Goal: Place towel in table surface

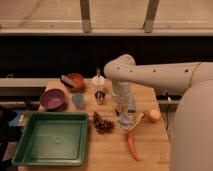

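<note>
One hand (123, 113) closed on towel (125, 119), pinecone (103, 123) beside

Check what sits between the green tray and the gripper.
Camera view: a pine cone lies on the table between the green tray and the gripper, which is down at the towel.

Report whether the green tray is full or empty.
Empty: the green tray shows only bare floor. The end effector, shut, hangs over the table right of it.

Matt wooden table surface (107, 150), glossy green plastic tray (50, 140), soft cloth towel (125, 120)
</note>
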Controlling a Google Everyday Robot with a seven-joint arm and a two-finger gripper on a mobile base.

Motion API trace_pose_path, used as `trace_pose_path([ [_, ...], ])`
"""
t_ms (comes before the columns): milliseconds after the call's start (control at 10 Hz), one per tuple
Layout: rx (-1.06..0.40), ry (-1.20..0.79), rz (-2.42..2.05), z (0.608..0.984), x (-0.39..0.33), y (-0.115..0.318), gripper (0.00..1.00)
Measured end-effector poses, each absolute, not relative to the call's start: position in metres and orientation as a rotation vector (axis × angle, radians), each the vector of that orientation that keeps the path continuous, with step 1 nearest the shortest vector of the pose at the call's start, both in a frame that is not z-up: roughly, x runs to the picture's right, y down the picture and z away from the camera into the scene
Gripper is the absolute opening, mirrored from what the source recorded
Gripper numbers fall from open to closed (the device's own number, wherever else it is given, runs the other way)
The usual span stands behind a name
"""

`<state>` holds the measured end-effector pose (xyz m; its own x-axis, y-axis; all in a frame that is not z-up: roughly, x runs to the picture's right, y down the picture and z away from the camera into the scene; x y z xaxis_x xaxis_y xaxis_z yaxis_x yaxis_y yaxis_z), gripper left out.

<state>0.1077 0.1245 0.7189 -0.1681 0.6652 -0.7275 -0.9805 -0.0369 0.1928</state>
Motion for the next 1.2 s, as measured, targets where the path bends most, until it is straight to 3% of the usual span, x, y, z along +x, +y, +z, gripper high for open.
trace_pose_path([
  [500,-0.626,0.840,1.553,0.694,0.086,0.185,0.00],
  [1000,-0.815,0.895,1.446,0.687,0.045,0.235,0.00],
  [1200,-0.910,0.912,1.413,0.687,0.038,0.253,0.09],
])
